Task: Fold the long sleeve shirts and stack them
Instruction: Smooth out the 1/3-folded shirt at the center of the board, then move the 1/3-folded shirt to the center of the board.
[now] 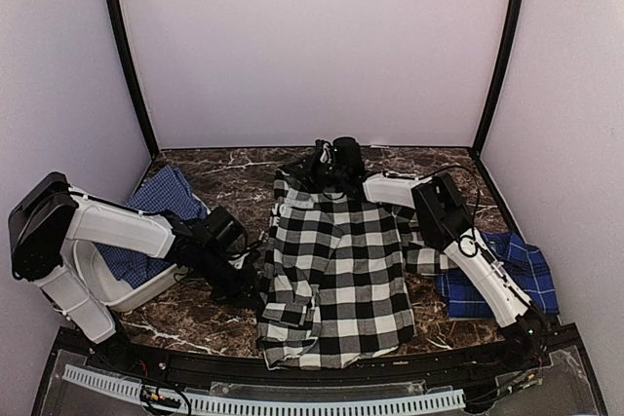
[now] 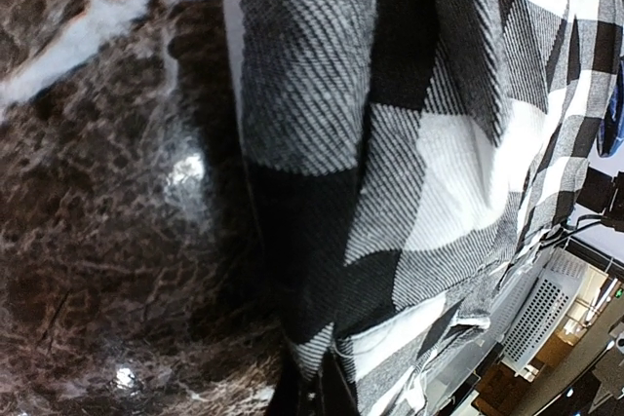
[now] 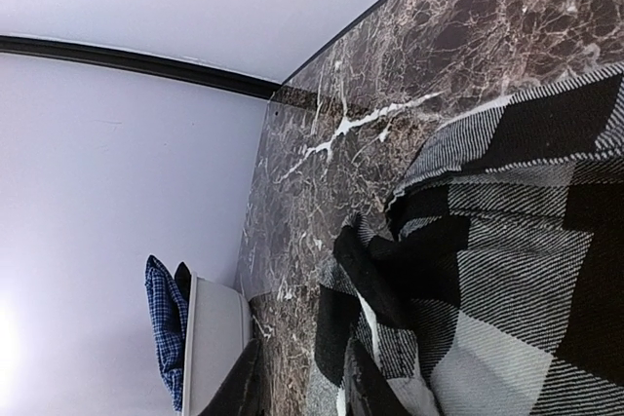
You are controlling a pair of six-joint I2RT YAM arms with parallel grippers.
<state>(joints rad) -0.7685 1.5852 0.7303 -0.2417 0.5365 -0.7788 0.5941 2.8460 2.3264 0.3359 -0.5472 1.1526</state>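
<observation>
Left gripper (image 1: 248, 287), right gripper (image 1: 322, 172): grip on checked shirt (image 1: 336, 270) unclear; shirt lengthwise near-far, collar end far

Black-and-white checked shirt (image 1: 336, 275): big checks, twill weave, spread lengthwise and mostly flat. Far end is bunched and rumpled right at jaws of right gripper (image 1: 331, 158). Left edge is doubled over and creased, lying against jaws of left gripper (image 1: 242, 284); hem is well nearer than both. Blue plaid shirt (image 1: 507, 275): folded into a flat, rough rectangle, well right of both jaws, touching checked shirt's right side. Second blue plaid cloth (image 1: 161, 200): heaped in white tub (image 1: 146, 291), left of left jaws.
</observation>
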